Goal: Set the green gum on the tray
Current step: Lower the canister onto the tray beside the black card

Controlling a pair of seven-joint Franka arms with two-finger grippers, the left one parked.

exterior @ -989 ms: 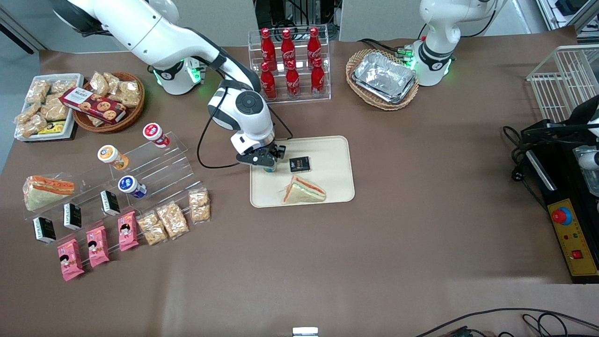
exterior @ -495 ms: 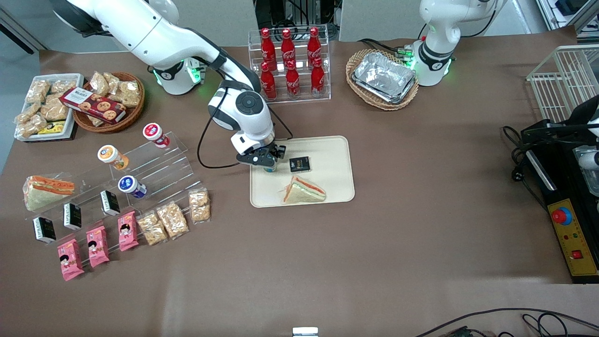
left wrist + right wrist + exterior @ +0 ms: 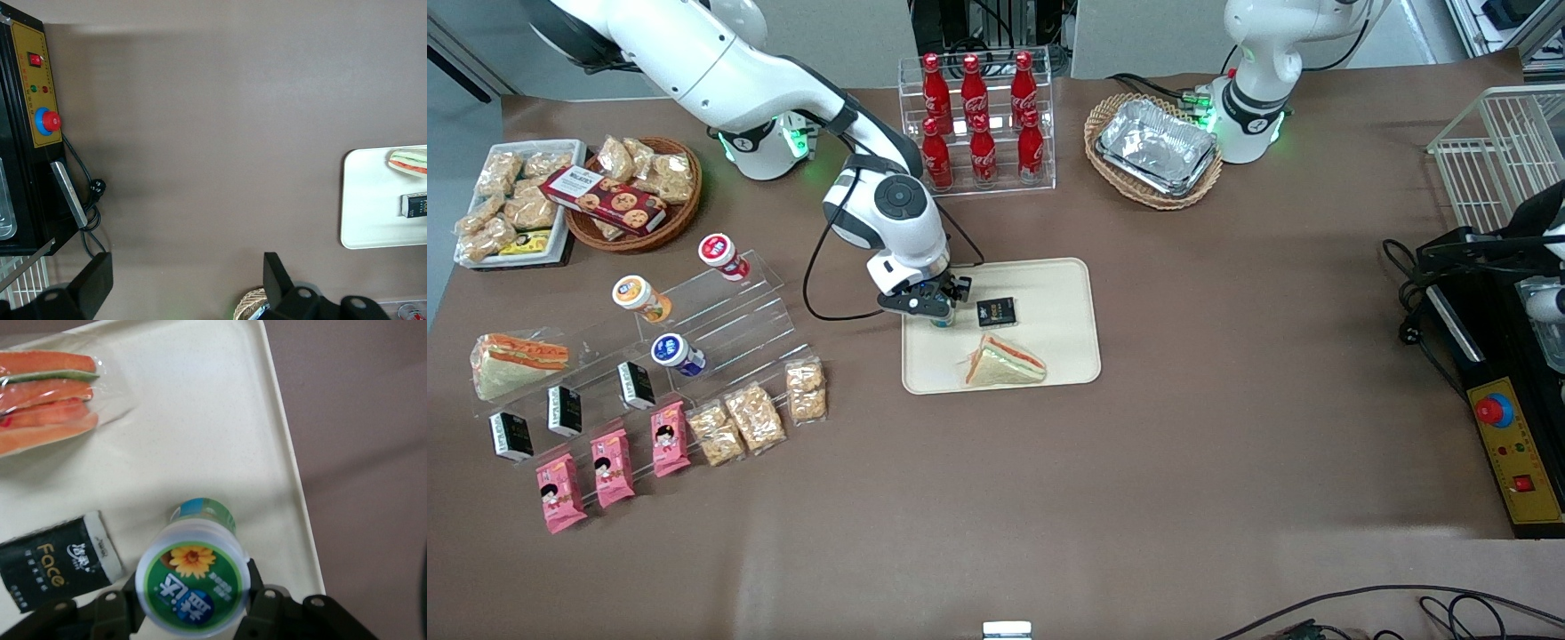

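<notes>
Gripper (image 3: 935,308) low over the tray (image 3: 1063,284), near its edge toward the working arm's end of the table, fingers (image 3: 261,605) clamped on the green gum (image 3: 193,585). Canister upright, lid up, base on or just above the tray surface; cannot tell which. Just beside it on the tray, a small black packet (image 3: 996,311). Nearer the front camera, also on the tray, a wrapped sandwich (image 3: 1005,363). Farther from the camera, a rack of red cola bottles (image 3: 978,120).
</notes>
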